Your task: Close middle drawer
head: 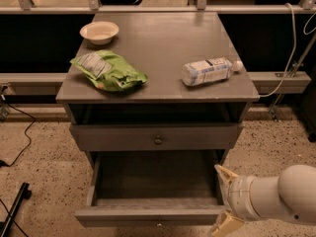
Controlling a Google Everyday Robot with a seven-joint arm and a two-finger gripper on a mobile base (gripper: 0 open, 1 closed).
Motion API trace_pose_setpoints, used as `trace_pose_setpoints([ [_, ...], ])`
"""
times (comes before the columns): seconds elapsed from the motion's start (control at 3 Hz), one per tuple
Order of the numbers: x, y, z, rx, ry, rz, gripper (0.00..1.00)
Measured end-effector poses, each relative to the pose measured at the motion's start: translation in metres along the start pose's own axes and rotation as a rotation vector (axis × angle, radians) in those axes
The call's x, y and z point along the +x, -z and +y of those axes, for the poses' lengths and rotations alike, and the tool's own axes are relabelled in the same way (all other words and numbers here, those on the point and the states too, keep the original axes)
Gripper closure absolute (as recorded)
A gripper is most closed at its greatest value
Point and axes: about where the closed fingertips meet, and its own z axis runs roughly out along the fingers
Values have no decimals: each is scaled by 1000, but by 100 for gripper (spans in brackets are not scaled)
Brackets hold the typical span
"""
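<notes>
Camera view: the grey cabinet (163,43) stands at centre frame. The middle drawer (148,216) is pulled well out from the cabinet's lower front, its deep box exposed and a tiny knob (158,224) on its slim panel. Above it, the taller drawer front (118,138) sits flush with the cabinet. The gripper (219,200) is at the cabinet's lower right, just beside the drawer's right front corner, fingers spread apart and holding nothing. On the cabinet top: a white bowl (99,32) rear left, a green chip bag (109,71) front left, a water bottle (210,70) lying right.

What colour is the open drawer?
The middle drawer is grey, camera view; claw by its front right corner.
</notes>
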Motion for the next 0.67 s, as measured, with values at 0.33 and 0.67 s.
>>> trace_pose_setpoints([
  [0.33, 21, -21, 0, -19, 12, -44, 0],
  [0.67, 48, -49, 13, -69, 37, -117, 18],
])
